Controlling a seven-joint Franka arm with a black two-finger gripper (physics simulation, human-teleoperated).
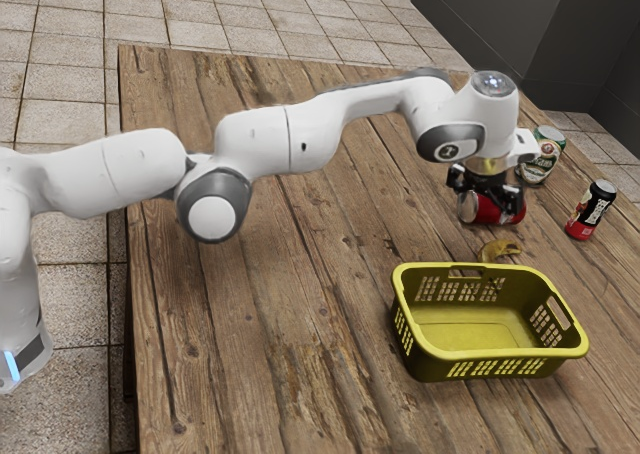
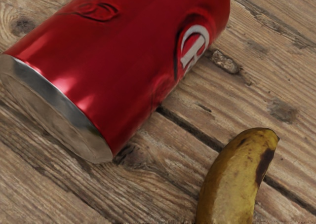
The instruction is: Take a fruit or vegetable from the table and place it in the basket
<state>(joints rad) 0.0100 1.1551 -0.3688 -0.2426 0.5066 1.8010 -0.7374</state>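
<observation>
Banana [image 1: 503,250]: on the worktop [image 1: 330,304], just above the basket [image 1: 465,336], right of centre.
Progress: pick, lift and drop all left to do.
Hand [image 1: 487,192]: at the red can [image 1: 484,212], upper right; opening and grip impossible to tell.
Red can's print: white, curved, cut off.
Black-and-red can [image 1: 590,211]: pale lettering, unreadable.

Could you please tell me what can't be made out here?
- Banana: one end, cut off by the wrist view's lower edge.
- Red can: upper part, behind the gripper in the exterior view.
- Green-and-white can: partly behind the hand, exterior view.
- Black-and-red can: fine print too small, exterior view.
</observation>
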